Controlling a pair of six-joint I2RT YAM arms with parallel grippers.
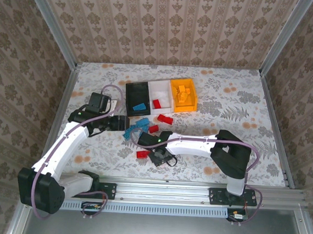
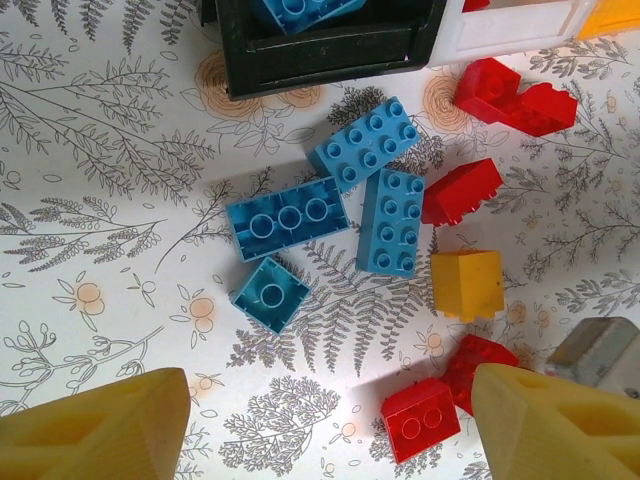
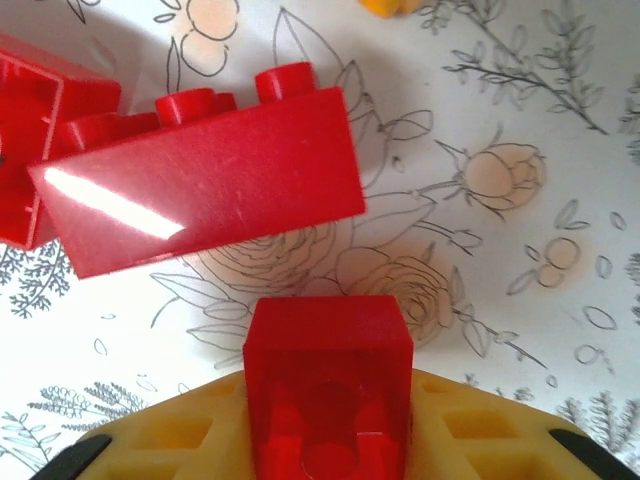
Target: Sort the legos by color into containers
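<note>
Right gripper (image 3: 330, 420) clamps a small red lego (image 3: 328, 345) (lower end cut off)

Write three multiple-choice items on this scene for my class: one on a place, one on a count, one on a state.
1. Which bin stands in the middle of the row? A black; B white; C yellow.
2. How many blue bricks lie loose outside the bins in the left wrist view? A two; B four; C six.
3. The left hand is: A open; B shut on a blue brick; C shut on a yellow brick.
Key: 1 B, the white bin sits between the black bin and the yellow bin. 2 B, four lie near the black bin. 3 A, its fingers stand wide apart, gripping nothing.
</note>
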